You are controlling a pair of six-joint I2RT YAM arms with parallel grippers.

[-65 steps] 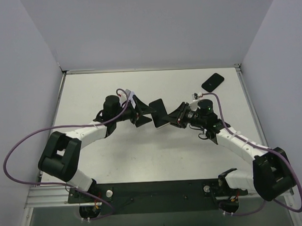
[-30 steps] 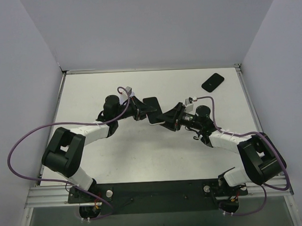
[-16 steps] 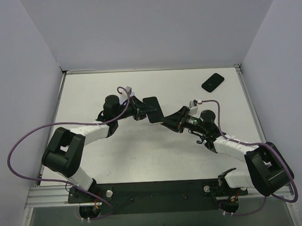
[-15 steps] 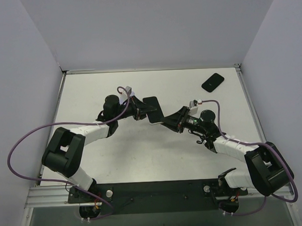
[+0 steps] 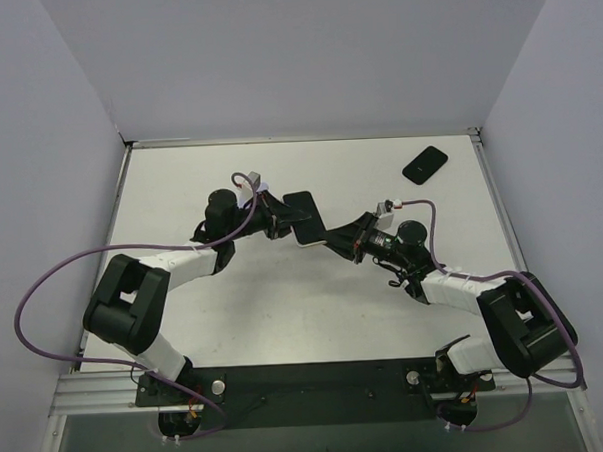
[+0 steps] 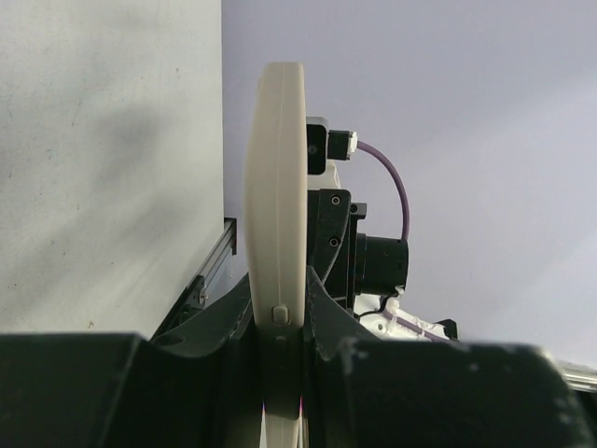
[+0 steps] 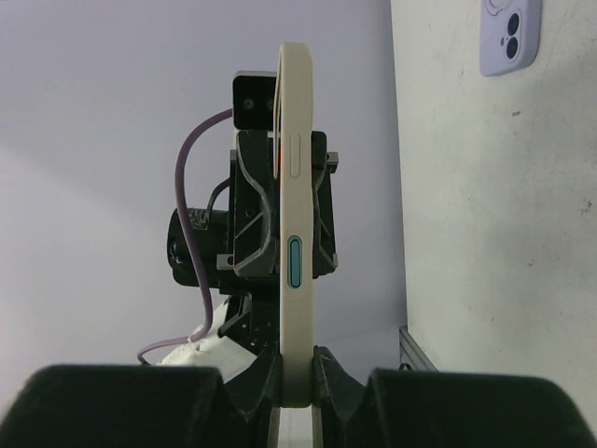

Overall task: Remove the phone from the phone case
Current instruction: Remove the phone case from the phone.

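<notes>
Top external: the left gripper (image 5: 280,221) and right gripper (image 5: 334,242) are meeting over the table (image 5: 246,319), with the phone (image 5: 301,212) sitting between them. A second phone (image 5: 424,165) is lying well beyond the right gripper.

Left wrist: the left gripper's fingers are clamping the cream phone case (image 6: 275,187), which is standing edge-on and hiding much of the right gripper behind it.

Right wrist: the right gripper's fingers are pinching the case's near edge, and the left gripper is blocking the view beyond.
</notes>
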